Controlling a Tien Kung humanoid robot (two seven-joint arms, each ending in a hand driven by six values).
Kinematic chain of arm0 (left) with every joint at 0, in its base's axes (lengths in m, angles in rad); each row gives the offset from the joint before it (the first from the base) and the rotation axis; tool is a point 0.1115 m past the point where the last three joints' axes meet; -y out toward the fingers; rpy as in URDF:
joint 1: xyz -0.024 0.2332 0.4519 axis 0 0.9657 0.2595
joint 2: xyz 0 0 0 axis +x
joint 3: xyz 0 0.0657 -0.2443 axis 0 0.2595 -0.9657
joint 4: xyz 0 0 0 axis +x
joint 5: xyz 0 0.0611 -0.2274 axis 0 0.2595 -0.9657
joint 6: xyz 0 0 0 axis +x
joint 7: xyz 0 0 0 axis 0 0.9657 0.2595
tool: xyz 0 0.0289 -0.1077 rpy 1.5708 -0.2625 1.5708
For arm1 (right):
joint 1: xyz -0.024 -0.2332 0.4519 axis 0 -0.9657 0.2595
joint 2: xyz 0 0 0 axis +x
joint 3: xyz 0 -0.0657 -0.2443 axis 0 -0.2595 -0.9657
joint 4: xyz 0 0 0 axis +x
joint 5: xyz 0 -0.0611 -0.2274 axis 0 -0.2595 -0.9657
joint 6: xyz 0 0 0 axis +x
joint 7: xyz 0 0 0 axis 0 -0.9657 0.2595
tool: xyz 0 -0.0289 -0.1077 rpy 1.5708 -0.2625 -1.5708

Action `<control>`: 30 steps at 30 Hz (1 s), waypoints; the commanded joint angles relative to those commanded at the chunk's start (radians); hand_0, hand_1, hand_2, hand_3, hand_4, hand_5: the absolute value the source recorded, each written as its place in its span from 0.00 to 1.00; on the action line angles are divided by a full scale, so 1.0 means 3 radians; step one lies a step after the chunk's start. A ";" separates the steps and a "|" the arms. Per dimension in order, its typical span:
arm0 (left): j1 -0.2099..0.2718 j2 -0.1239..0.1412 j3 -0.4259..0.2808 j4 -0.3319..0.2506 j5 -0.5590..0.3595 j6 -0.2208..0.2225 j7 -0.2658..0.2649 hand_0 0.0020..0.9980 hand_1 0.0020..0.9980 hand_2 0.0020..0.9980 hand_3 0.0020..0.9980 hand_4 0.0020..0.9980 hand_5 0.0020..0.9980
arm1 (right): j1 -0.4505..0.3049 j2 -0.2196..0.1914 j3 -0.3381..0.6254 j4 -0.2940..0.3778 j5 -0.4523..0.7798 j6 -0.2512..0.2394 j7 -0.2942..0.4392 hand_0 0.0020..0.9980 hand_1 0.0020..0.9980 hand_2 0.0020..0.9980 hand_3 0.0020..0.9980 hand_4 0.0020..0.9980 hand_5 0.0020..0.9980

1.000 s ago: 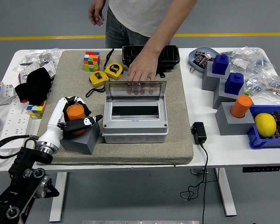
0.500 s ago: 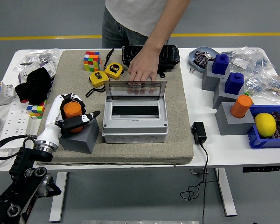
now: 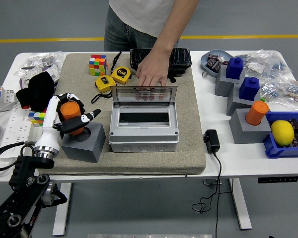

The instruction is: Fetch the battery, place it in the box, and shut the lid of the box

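Note:
My left hand [image 3: 72,115] is shut on an orange cylindrical battery [image 3: 70,114] and holds it lifted just above and left of the grey block [image 3: 83,144] with a round socket. The grey box [image 3: 144,131] stands in the middle of the mat with its clear lid [image 3: 144,93] raised upright. A person's hand [image 3: 151,74] rests on the lid's top edge, fingers over it. The box's dark opening faces up. My right hand does not show.
Two yellow tape measures [image 3: 114,78] and a colour cube [image 3: 97,65] lie behind the box, with a black case [image 3: 161,59]. A black cloth [image 3: 38,90] and power strip [image 3: 5,126] sit left. Grey blocks with blue and orange batteries [image 3: 248,106] and a lemon [image 3: 282,132] stand right.
My left hand has pulled the orange battery up out of the grey block's socket and moved it left. The person's hand stays on the lid.

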 joint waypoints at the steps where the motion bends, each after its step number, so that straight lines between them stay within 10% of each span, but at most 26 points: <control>1: -0.0003 -0.0001 0.0001 0.0000 -0.0036 0.0035 -0.0025 0.11 0.12 0.08 0.08 0.99 0.00 | 0.0000 0.0000 -0.0002 0.0000 0.0001 0.0000 0.0001 0.83 0.73 0.67 0.65 1.00 0.86; 6: -0.0036 0.0017 0.0036 -0.0025 -0.0252 0.0264 -0.0179 0.10 0.04 0.05 0.06 0.98 0.00 | 0.0003 0.0001 -0.0006 0.0000 0.0006 0.0001 0.0002 0.83 0.73 0.67 0.65 1.00 0.86; 15: -0.0156 0.0115 0.0242 -0.0156 0.0761 0.0656 -0.0136 0.05 0.00 0.01 0.00 0.90 0.07 | 0.0010 -0.0004 -0.0010 0.0000 0.0003 0.0003 0.0002 0.83 0.73 0.67 0.65 1.00 0.85; 30: -0.0509 0.0332 0.0826 -0.0212 0.2319 0.0724 0.0153 0.05 0.00 0.00 0.00 0.92 0.12 | 0.0014 -0.0027 -0.0009 0.0000 -0.0028 0.0009 -0.0007 0.83 0.73 0.67 0.65 1.00 0.85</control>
